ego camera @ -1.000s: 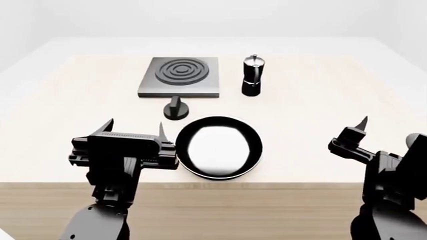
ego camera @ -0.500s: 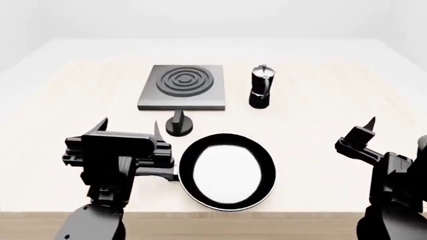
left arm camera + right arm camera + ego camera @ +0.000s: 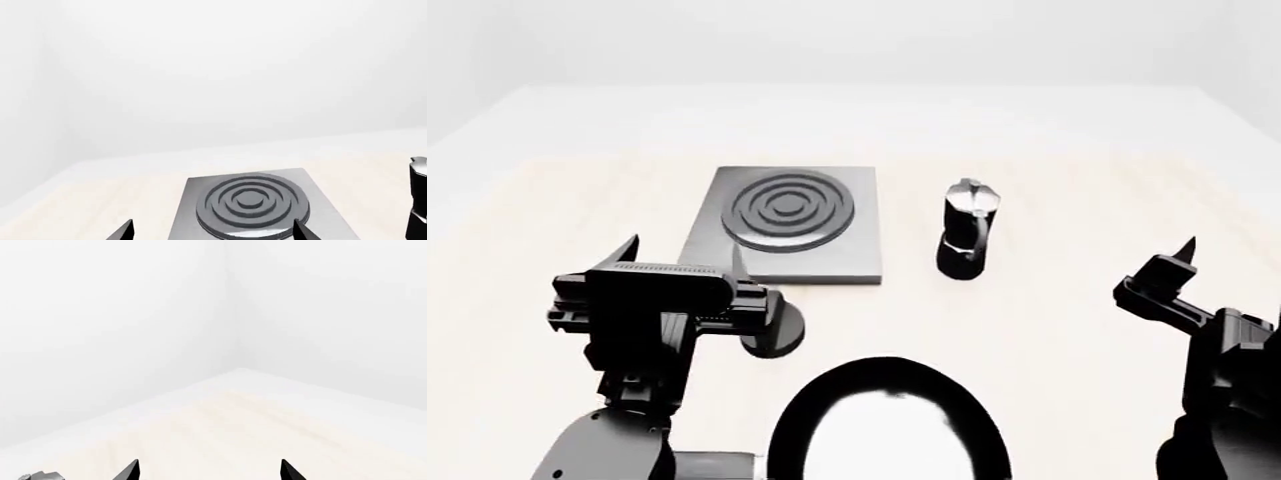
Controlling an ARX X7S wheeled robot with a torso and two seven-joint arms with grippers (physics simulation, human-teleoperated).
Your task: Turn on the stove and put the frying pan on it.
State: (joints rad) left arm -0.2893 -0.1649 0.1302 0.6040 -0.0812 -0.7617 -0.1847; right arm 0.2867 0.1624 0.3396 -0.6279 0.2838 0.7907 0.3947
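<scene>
The stove point(image 3: 790, 226) is a flat dark-grey plate with a ringed burner, at the table's middle; it also shows in the left wrist view point(image 3: 253, 205). Its black round knob point(image 3: 777, 335) stands in front of it, partly hidden by my left gripper. The frying pan point(image 3: 888, 425) lies at the near edge, its glossy inside pale; part of its handle point(image 3: 714, 466) shows at the bottom. My left gripper point(image 3: 681, 252) is open and empty, above the table left of the knob. My right gripper point(image 3: 1177, 262) is open and empty at the far right.
A small black-and-silver moka pot point(image 3: 966, 230) stands right of the stove; its edge shows in the left wrist view point(image 3: 417, 200). The pale wooden table point(image 3: 1068, 330) spreads around, with white walls behind.
The head view has moved forward over the table: stove, knob and pan have slid down in view, and the pan is now cut off at the bottom. Both grippers stay open.
</scene>
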